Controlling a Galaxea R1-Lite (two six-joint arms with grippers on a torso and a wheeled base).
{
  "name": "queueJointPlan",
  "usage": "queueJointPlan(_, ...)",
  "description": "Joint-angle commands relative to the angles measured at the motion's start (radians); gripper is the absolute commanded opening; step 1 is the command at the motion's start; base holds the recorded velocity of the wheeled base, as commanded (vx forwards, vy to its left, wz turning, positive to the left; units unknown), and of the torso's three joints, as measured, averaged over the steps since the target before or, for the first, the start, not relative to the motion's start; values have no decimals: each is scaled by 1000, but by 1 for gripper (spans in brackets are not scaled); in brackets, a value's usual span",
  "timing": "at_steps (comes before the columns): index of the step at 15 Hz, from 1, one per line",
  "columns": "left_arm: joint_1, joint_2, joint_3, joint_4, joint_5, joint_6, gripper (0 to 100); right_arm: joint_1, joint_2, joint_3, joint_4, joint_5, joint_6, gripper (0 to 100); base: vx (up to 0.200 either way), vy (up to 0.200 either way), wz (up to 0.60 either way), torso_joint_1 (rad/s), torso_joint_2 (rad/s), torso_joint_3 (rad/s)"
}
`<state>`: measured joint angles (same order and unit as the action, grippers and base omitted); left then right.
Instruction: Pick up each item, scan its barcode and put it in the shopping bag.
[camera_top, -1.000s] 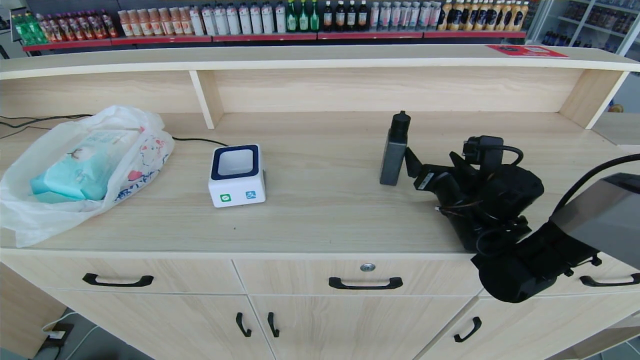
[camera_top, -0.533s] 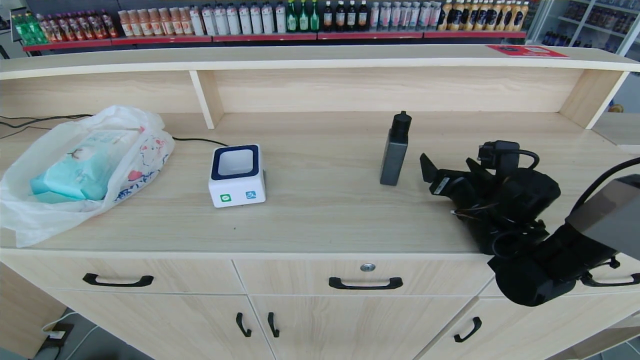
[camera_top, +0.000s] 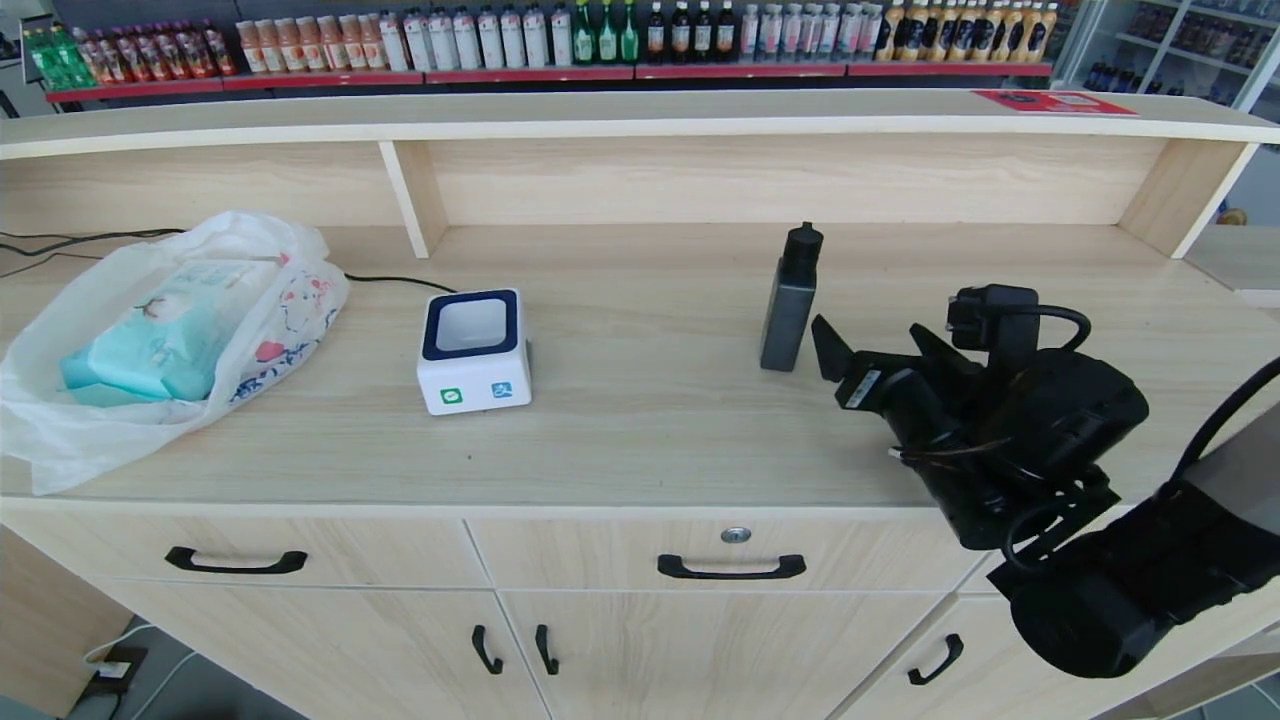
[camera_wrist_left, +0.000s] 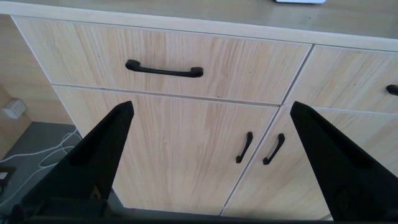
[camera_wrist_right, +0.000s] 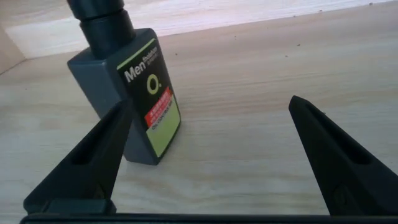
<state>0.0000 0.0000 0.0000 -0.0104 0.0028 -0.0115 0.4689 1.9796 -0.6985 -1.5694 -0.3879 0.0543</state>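
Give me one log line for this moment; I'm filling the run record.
right pincer: open, beside upright grey bottle, apart | left pincer: open, facing cabinet front | teal pack: in shopping bag

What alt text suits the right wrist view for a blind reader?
A dark grey bottle with a black cap and green label stands upright on a light wooden counter, just ahead of the open right claw.

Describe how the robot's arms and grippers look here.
Both are matte black with two flat, wedge-shaped fingers tapering to points: left gripper, right gripper. The right one carries a small white label, a camera block with a looped black cable, and thin loose wires, on a bulky rounded black arm.
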Motion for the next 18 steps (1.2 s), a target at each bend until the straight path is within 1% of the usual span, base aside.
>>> queueJointPlan(1, 0, 0, 0, 1, -1, -1, 100, 66, -8, -15, -1, -20, -10, 100, 0, 0, 0, 0, 0, 0)
queueJointPlan(3, 0, 0, 0, 1, 0, -2, 100, 65, -2, -24, -1, -39, -31, 100, 0, 0, 0, 0, 0, 0)
queueJointPlan(5, 0, 0, 0, 1, 0, -2, 100, 91, -2, -26, -1, -39, -39, 100, 0, 0, 0, 0, 0, 0)
queueJointPlan(8, 0, 0, 0, 1, 0, -2, 100, 105, 25, -50, -1, -40, -42, 100, 0, 0, 0, 0, 0, 0)
queueJointPlan(10, 0, 0, 0, 1, 0, -2, 100, 116, 65, -108, -1, -105, -48, 100, 0, 0, 0, 0, 0, 0)
queueJointPlan(11, 0, 0, 0, 1, 0, -2, 100, 135, 79, -122, -1, -123, -50, 100, 0, 0, 0, 0, 0, 0)
queueJointPlan(13, 2, 0, 0, 1, 0, -2, 100, 186, 101, -131, -1, -131, -50, 100, 0, 0, 0, 0, 0, 0)
queueJointPlan(14, 0, 0, 0, 1, 0, -2, 100, 197, 116, -157, -1, -144, -50, 100, 0, 0, 0, 0, 0, 0)
queueJointPlan(18, 0, 0, 0, 1, 0, -4, 100, 197, 148, -228, -1, -241, -53, 100, 0, 0, 0, 0, 0, 0)
